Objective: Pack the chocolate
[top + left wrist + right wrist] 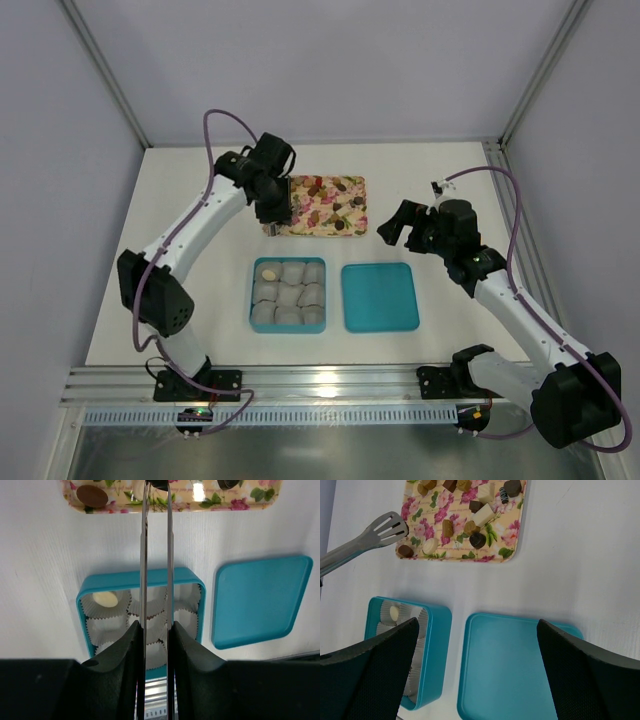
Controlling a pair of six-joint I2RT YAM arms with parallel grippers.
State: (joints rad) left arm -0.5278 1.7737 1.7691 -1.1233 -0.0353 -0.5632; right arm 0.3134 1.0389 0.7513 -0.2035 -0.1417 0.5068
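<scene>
The chocolate [325, 205] lies as several small pieces on the pink floral tray [352, 184], also seen in the right wrist view as chocolate [470, 510] on the tray [517, 535]. My left gripper [156, 625] is shut on metal tongs [144, 555], whose tips [390, 527] hover over the tray's near-left corner beside a dark brown piece [405, 551]. I cannot tell whether the tongs hold anything. One pale piece [105, 599] sits in a paper cup of the teal box [130, 577]. My right gripper [477, 622] hangs open above the teal lid [510, 670].
The teal box [252, 290] of white paper cups sits in front of the tray, with its lid [380, 297] flat on the table to its right. The left gripper [272, 200] is at the tray's left edge; the right gripper [400, 225] is right of the tray.
</scene>
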